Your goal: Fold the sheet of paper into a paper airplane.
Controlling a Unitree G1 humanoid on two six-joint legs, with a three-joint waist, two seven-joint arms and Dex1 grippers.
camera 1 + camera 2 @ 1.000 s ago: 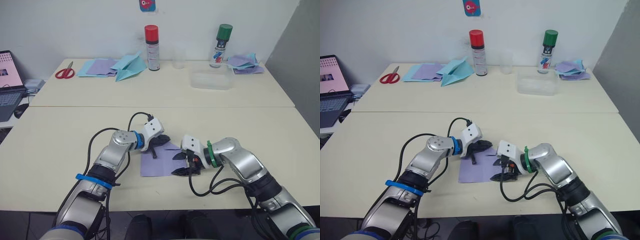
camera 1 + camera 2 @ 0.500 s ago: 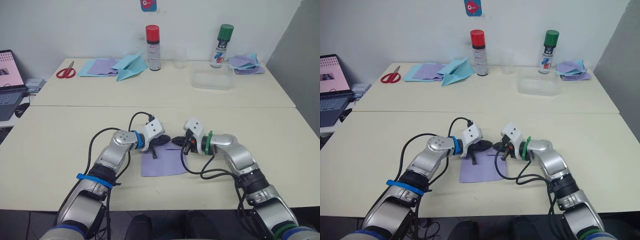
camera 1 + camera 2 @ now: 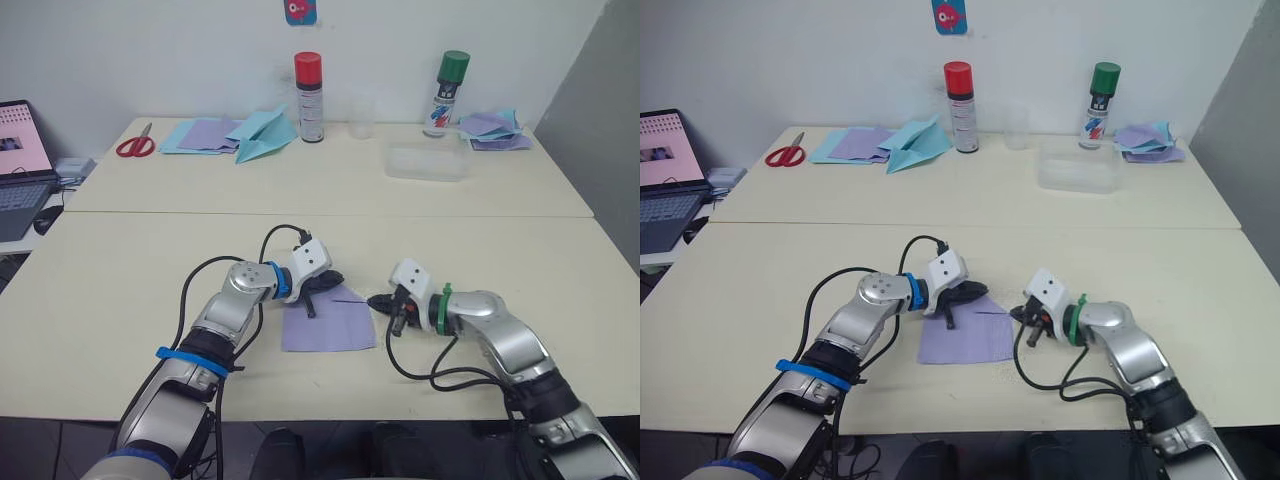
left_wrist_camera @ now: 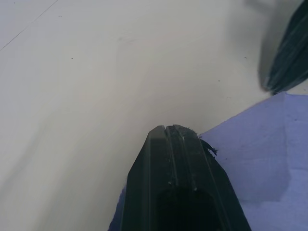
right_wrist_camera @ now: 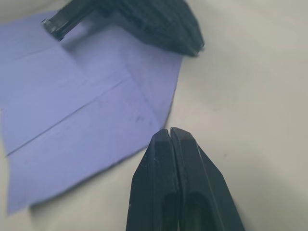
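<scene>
The sheet of paper (image 3: 328,322) lies flat on the near worktop (image 3: 120,290), between the two arms, still close to a rectangle with one crease running across it and its far corner turned in to a slant. No dart shape yet, so I'd judge the folding is at an early stage.

The left claw (image 3: 322,284) sits at about eleven o'clock from the sheet's middle, its fingers pressed together and bearing down on the paper's far-left edge; it seems to pin the sheet rather than pinch it.

The right claw (image 3: 381,301) is at roughly two o'clock from the sheet's middle, just off the right edge, fingers closed on nothing, tip aimed toward nine o'clock at the paper. In the right wrist view the tip hangs just beside the slanted corner without touching.

That gap is what matters: the sheet lies directly ahead of the right claw, which is better placed to work the free right edge while the left holds.
</scene>
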